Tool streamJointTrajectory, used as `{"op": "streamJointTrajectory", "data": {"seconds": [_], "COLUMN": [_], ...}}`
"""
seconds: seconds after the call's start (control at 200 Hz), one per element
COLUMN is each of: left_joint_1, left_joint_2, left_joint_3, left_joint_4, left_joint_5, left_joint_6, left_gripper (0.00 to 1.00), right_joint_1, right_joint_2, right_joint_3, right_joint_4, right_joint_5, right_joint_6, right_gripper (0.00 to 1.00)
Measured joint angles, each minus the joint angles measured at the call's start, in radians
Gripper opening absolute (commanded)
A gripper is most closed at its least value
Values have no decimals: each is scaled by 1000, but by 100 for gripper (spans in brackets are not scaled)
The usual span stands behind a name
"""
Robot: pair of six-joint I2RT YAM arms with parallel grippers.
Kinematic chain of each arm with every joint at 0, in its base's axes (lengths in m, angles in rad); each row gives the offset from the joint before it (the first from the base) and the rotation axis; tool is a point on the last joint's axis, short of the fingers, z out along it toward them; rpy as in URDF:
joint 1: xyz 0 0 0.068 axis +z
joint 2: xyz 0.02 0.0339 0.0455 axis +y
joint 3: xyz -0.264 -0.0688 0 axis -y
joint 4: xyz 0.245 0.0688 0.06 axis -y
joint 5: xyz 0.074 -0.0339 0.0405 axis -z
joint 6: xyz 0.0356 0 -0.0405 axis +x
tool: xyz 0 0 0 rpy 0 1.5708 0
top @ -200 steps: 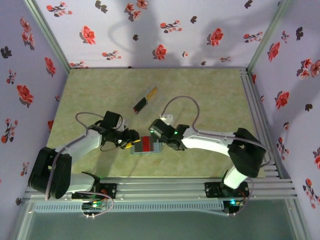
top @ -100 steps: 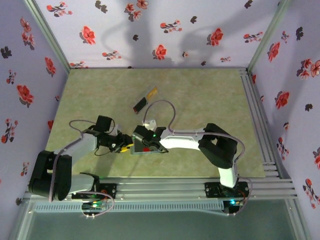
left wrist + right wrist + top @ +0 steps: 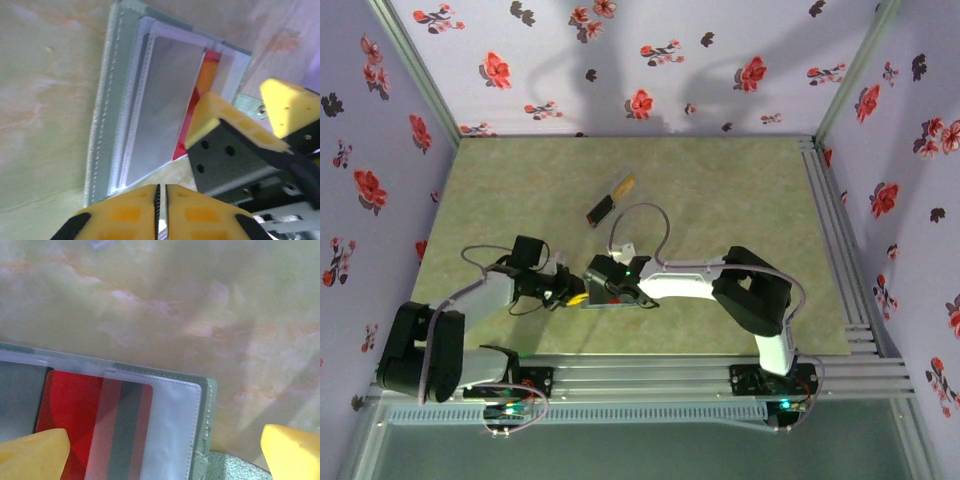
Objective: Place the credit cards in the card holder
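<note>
The grey-teal card holder lies open near the table's front, its clear pockets facing up. A red card with a dark stripe sits inside a clear pocket of the holder. My right gripper is open, its yellow fingertips straddling that pocket's corner. Just left of the holder, at its near edge, my left gripper has its pads pressed almost together. A dark card and a yellow card lie side by side farther back on the table.
Metal rails run along the table's front edge and another set runs down its right side. Floral walls close in the left, back and right. Open green tabletop lies behind and to the right.
My right arm swung left until its open gripper came over the holder. The left gripper's jaws closed to a thin slit beside the holder's left edge.
</note>
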State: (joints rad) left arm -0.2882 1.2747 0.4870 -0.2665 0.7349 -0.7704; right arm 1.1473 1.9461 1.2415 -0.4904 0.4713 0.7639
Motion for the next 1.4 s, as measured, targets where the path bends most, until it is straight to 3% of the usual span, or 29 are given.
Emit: {"op": "streamJointTrajectory", "data": {"seconds": [0.415, 0.65, 0.95, 1.4], "left_joint_1": [-26, -27, -73, -105], "left_joint_2": [93, 133, 129, 163], "left_joint_3": [19, 23, 59, 79], "left_joint_4": [81, 80, 57, 56], "left_joint_5": [17, 13, -85, -192], "left_joint_6": [-31, -28, -25, -11], "left_gripper": [4, 4, 3, 1], "right_joint_1": [-2, -20, -24, -23], "right_joint_2": [-25, -75, -98, -97], "right_joint_3": [-45, -78, -80, -144], "right_joint_4": [24, 25, 114, 129], "right_joint_5": [23, -56, -194, -146], "right_joint_6": [15, -17, -137, -146], "right_gripper": [99, 99, 99, 99]}}
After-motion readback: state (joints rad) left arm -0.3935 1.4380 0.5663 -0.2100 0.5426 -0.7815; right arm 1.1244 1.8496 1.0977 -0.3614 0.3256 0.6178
